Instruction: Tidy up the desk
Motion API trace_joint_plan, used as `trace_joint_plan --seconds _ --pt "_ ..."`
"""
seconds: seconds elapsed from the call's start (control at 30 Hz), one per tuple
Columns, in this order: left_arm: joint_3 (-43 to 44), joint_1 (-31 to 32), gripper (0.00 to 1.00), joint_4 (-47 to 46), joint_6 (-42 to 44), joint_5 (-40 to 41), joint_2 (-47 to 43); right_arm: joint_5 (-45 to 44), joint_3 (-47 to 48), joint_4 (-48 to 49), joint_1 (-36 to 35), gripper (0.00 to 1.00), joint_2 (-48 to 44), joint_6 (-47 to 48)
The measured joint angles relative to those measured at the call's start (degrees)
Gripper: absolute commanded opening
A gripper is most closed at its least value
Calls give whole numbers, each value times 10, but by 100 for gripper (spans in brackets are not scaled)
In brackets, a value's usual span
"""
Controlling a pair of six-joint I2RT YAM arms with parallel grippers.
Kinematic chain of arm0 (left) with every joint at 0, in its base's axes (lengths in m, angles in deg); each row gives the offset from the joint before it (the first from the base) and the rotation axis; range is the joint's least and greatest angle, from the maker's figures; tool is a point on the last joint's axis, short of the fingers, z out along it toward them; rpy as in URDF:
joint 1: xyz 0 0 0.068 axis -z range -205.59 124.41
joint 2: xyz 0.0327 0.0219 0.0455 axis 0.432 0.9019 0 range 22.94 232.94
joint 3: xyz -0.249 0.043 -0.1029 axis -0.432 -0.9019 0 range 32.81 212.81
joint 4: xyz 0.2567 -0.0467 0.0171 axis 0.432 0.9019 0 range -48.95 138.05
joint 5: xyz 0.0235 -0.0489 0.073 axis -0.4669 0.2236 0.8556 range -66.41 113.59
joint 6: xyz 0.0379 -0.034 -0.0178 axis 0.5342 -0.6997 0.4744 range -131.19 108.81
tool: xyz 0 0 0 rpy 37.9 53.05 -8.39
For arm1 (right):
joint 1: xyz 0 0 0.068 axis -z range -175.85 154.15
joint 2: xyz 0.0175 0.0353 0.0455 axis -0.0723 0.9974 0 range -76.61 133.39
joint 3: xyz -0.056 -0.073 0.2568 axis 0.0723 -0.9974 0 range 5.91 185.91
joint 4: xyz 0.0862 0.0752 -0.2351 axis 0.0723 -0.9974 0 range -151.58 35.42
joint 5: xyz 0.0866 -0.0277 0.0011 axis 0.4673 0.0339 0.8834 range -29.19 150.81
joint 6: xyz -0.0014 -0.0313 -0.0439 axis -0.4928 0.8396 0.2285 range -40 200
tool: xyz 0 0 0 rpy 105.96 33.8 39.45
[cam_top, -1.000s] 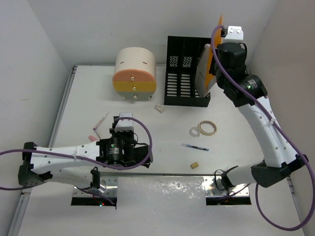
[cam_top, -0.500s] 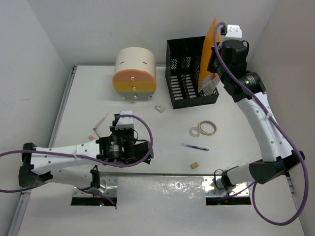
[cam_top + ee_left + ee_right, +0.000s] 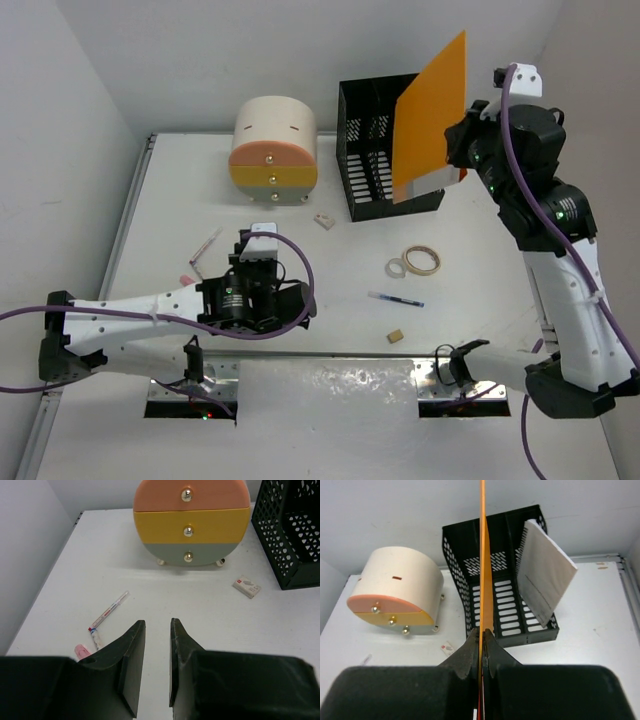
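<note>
The desk (image 3: 470,310) is a white tabletop with a foil strip at its near edge. My right gripper (image 3: 482,632) is shut on the near side edge of a thin orange folder (image 3: 432,118), held upright in the air over the right side of the black file rack (image 3: 372,150). In the right wrist view the orange folder (image 3: 482,555) shows edge-on above the black file rack (image 3: 502,595), which holds a leaning grey notebook (image 3: 545,575). High over the desk's front left, my left gripper (image 3: 157,622) stands open a little, with nothing between its fingers.
A round drawer unit (image 3: 273,150) stands left of the rack, with a small staple box (image 3: 322,221) before it. Two tape rolls (image 3: 420,262), a pen (image 3: 395,298) and a small block (image 3: 395,337) lie mid-desk. A marker (image 3: 109,611) and pink eraser (image 3: 82,651) lie by my left gripper.
The right arm has turned with the orange folder, keeping it over the rack; its broad face now shows from above. The left arm has barely moved.
</note>
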Motion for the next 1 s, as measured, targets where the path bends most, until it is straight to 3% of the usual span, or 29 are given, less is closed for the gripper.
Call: trace_joint_plan --seconds 0.5,1.0 --pt "-4 -3 19 -23 22 -6 0 -139 -17 -28 7 0 61 97" --pt "-4 -19 19 -25 23 -14 0 -79 73 5 57 0 190 170"
